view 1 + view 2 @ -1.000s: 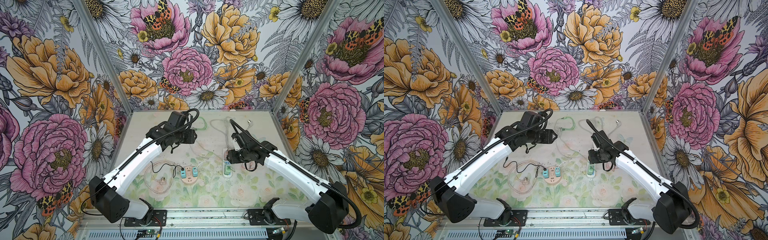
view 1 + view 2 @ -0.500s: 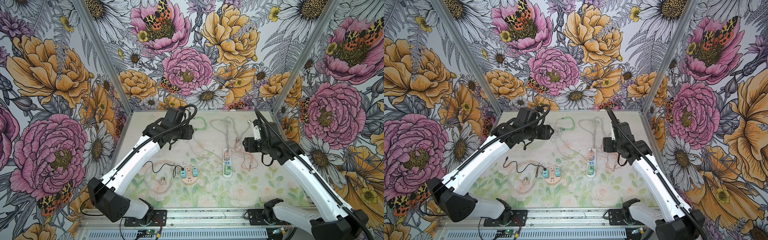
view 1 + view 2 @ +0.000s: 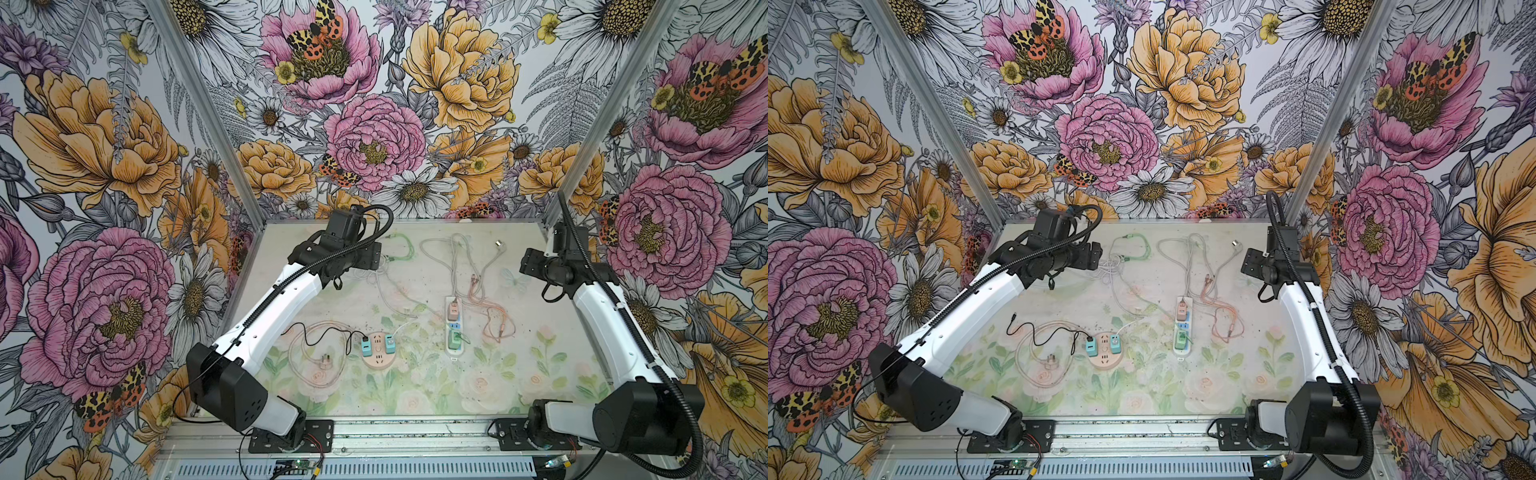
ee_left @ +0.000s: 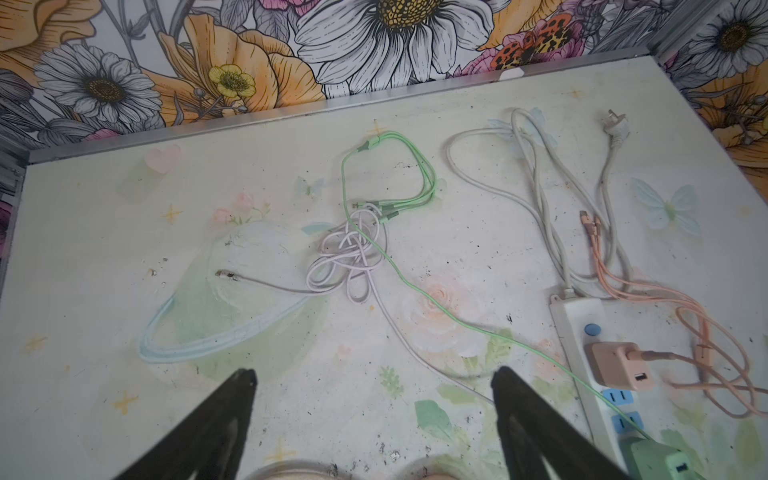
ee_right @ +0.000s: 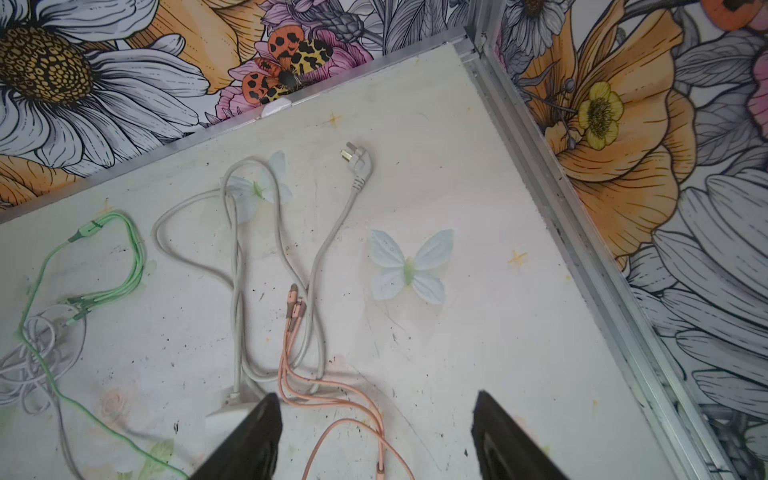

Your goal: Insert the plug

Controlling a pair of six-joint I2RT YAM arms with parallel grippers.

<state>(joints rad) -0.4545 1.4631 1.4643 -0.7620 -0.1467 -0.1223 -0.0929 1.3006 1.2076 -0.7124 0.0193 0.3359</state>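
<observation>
Jaws of the left gripper stand wide apart with only bare table showing between them. Those of the right gripper are spread too and hold nothing; a pink cable runs along the table below the gap, untouched.

Just outside one left jaw lies the white power strip. A green charger sits in its nearest socket and a pink charger in a socket a little further on, both apparently seated flat. Ahead of the left jaws is a tangle of white cable, then a loop of green cable. Furthest from the right jaws, the strip's own grey wall plug lies loose near the back wall.

With both chargers seated and both grippers empty and clear of the strip, the insertion looks done to me. Which plug was meant I cannot tell.

No brand, label or writing is readable on the strip or chargers.
</observation>
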